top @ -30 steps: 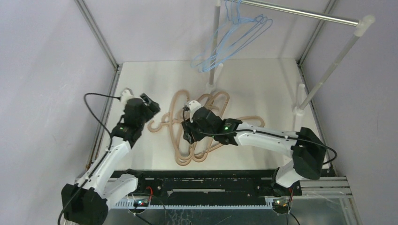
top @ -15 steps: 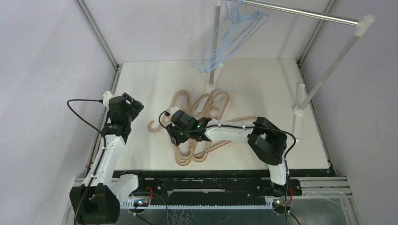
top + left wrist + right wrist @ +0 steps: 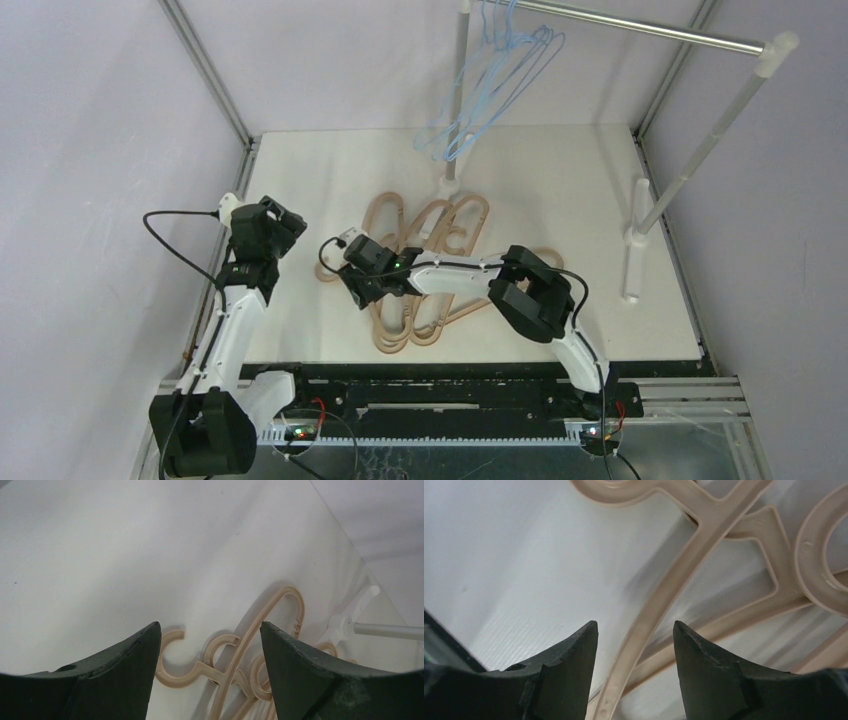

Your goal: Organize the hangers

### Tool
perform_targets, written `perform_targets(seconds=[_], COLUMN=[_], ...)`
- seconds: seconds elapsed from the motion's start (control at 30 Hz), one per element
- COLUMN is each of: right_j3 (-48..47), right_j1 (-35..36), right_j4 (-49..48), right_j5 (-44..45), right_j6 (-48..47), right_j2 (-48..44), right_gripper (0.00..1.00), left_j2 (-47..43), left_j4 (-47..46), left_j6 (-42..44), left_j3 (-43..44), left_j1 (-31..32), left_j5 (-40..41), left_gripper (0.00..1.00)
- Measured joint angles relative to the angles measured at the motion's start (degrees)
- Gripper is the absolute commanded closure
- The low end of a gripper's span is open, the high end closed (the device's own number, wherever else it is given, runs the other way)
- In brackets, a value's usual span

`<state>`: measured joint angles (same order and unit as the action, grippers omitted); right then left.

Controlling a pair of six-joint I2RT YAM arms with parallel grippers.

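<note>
Several tan hangers [image 3: 440, 262] lie in a tangled pile on the white table. Several thin light-blue hangers [image 3: 487, 88] hang from the silver rail at the back. My right gripper [image 3: 357, 292] is open, low over the pile's left edge; in the right wrist view a tan hanger arm [image 3: 659, 610] runs between the open fingers [image 3: 574, 655]. My left gripper [image 3: 283, 222] is open and empty, left of the pile; in the left wrist view the tan hooks [image 3: 200, 665] lie beyond its fingers [image 3: 135, 660].
The silver rail [image 3: 640, 30] on white posts [image 3: 690, 160] spans the back right, with post feet [image 3: 630, 290] on the table. A metal frame post [image 3: 205, 70] and grey walls bound the left side. The rail's foot [image 3: 350, 622] shows in the left wrist view.
My right gripper slid left across the pile to its left edge. My left gripper pulled back left, away from the pile. The blue hangers swing slightly.
</note>
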<state>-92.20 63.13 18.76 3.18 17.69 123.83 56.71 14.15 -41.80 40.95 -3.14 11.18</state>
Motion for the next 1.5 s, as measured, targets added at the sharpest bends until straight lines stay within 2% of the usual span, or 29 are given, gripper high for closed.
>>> perform_targets(seconds=[0.13,0.2,0.27,0.3,0.33,0.37,0.53,0.7,1.13,1.33,1.5], right_j3=[-1.03,-1.31,-1.31,-1.31,-1.29,-1.16,1.29,9.14,24.09,36.89,46.62], right_j1=[-0.15,-0.24,-0.48,-0.57,-0.72,-0.98,-2.47,-4.22,-6.84,-8.74,-13.79], right_j4=[1.20,1.31,1.79,1.90,2.05,2.45,0.28,-0.90,0.04,0.83,3.34], right_j5=[1.53,1.81,2.01,2.08,2.01,2.58,0.31,-1.46,-5.29,-6.84,-6.25], right_j6=[0.24,0.48,0.61,0.83,0.76,1.92,2.23,2.29,2.99,5.62,8.33], right_j2=[2.38,2.40,2.51,2.51,2.51,2.51,1.33,-5.11,-33.88,-45.81,-55.89], right_gripper=[0.38,0.46,0.70,0.86,0.97,1.00,1.00,1.00,1.00,1.00,1.00], left_j2=[0.35,0.48,0.57,0.61,0.61,0.61,0.59,0.09,-0.09,-0.09,-0.07], left_j4=[-0.11,-0.11,-0.17,-0.15,-0.17,-0.17,-0.22,-0.17,-0.17,-0.20,-0.24], left_j6=[0.00,0.00,0.00,0.00,0.00,0.00,0.00,0.00,0.22,0.24,0.26], left_j3=[0.00,0.00,0.00,0.00,0.00,0.00,0.00,0.00,0.00,0.00,0.00], left_j1=[-0.02,-0.02,-0.02,-0.02,-0.02,-0.04,-0.04,-0.07,-0.17,-0.17,-0.17], left_j5=[-0.02,-0.04,-0.04,-0.04,-0.02,-0.02,0.17,0.31,0.66,0.61,0.61], left_gripper=[0.20,0.19,0.18,0.18,0.17,0.17,0.16,0.16,0.16,0.16,0.17])
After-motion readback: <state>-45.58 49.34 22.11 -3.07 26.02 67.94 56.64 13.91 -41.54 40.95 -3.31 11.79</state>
